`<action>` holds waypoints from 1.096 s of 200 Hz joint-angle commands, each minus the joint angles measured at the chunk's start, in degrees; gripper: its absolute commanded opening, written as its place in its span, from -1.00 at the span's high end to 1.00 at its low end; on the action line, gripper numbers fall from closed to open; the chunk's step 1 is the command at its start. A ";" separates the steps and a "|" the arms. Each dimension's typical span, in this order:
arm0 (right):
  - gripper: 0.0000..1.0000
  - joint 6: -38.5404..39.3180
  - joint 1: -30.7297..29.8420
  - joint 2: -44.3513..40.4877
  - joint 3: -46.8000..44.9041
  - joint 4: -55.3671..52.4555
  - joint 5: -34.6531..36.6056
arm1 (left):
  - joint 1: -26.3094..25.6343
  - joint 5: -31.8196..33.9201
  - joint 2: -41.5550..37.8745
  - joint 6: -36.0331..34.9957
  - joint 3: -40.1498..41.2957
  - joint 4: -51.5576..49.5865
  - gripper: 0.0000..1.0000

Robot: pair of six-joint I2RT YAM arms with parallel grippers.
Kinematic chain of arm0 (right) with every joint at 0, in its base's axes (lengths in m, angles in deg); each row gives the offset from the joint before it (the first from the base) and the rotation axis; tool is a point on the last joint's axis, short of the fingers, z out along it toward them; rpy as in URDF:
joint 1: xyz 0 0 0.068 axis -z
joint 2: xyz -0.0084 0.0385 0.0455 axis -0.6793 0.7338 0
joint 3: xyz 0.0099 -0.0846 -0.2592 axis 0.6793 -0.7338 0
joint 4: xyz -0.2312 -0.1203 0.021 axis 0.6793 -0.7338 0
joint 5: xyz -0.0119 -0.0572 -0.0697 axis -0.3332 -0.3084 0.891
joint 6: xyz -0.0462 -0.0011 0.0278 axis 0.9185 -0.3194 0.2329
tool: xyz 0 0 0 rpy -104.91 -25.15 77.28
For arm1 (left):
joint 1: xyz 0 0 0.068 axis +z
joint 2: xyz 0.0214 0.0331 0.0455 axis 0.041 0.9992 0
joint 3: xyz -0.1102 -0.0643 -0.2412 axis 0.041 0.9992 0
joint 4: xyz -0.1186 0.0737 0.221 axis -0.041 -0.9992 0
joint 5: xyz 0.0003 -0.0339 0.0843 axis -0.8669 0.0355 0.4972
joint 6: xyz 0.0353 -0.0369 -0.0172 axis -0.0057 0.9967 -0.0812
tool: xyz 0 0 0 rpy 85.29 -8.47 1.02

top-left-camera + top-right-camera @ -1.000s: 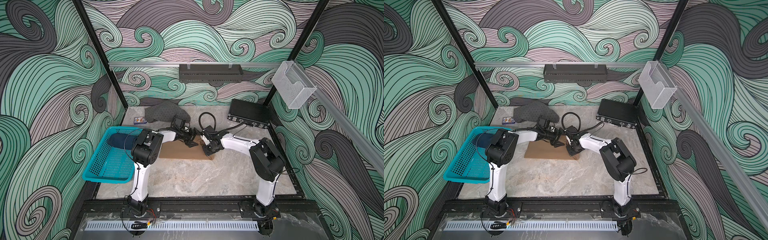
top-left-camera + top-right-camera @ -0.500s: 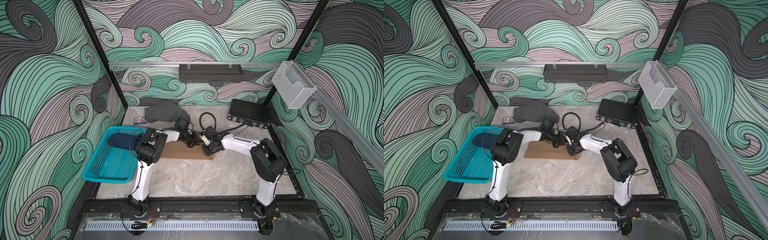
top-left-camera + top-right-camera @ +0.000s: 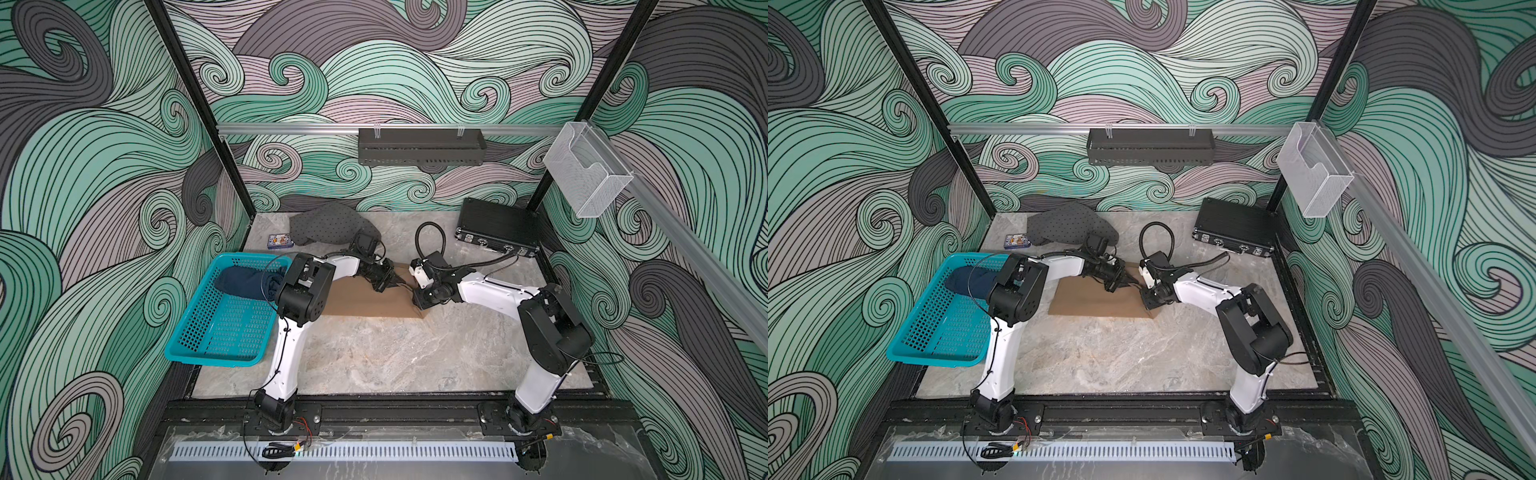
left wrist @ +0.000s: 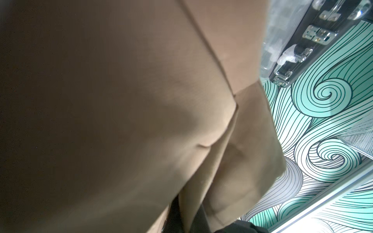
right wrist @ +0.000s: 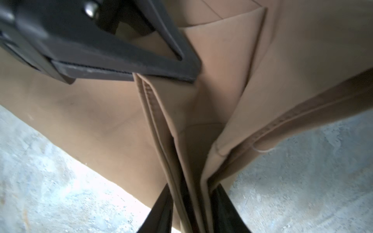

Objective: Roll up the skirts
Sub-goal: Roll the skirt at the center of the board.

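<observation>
Your left gripper, upper left, clamps the tan skirt; right gripper straddles its fold, grip unclear, so it may slip.

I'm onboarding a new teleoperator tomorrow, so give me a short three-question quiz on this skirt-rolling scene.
1. Which one lies in the teal basket? A: tan-brown skirt. B: dark blue denim skirt. C: grey dotted skirt.
2. True or false: the grey dotted skirt rests on top of the black hard case.
3. Fill in: the left gripper is shut on the ____ skirt.

Key: 1 B. 2 False: it lies on the table, apart from the case. 3 tan-brown.
</observation>
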State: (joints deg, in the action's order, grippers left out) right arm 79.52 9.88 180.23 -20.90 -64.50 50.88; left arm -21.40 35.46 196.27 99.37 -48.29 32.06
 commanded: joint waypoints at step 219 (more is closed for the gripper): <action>-0.48 -56.99 17.33 0.02 -28.60 50.46 -31.67 | 1.18 0.80 4.24 -1.73 -3.85 -5.52 1.00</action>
State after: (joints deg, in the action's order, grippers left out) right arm 27.61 28.31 175.91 -49.44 -20.37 19.67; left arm -20.26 35.24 197.93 96.62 -51.16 29.33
